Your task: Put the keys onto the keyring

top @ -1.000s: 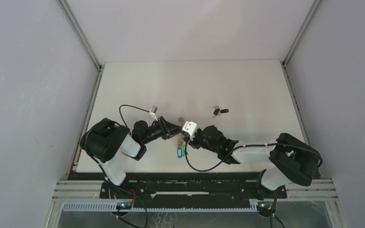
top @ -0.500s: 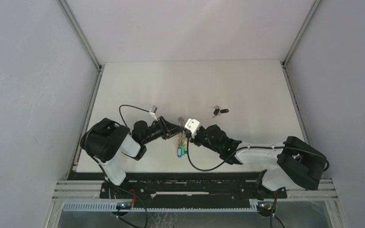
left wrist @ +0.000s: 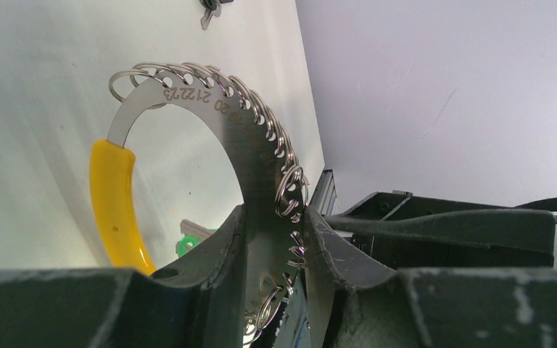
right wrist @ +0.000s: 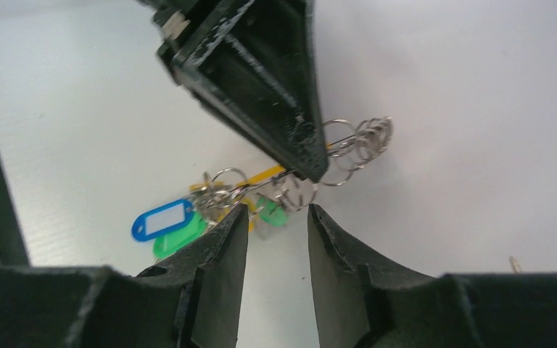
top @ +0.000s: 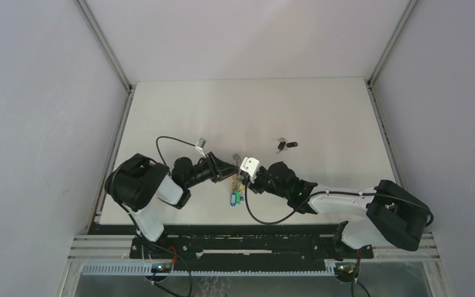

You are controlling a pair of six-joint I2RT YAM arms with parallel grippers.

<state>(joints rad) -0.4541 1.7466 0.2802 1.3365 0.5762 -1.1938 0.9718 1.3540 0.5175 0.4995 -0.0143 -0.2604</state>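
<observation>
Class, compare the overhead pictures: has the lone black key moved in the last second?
No. The black key lies at the same spot, equally far from the right edge of the table.

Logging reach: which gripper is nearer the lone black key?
Right. The right gripper sits near-left of the black key; the left gripper is farther left, holding the keyring.
</observation>
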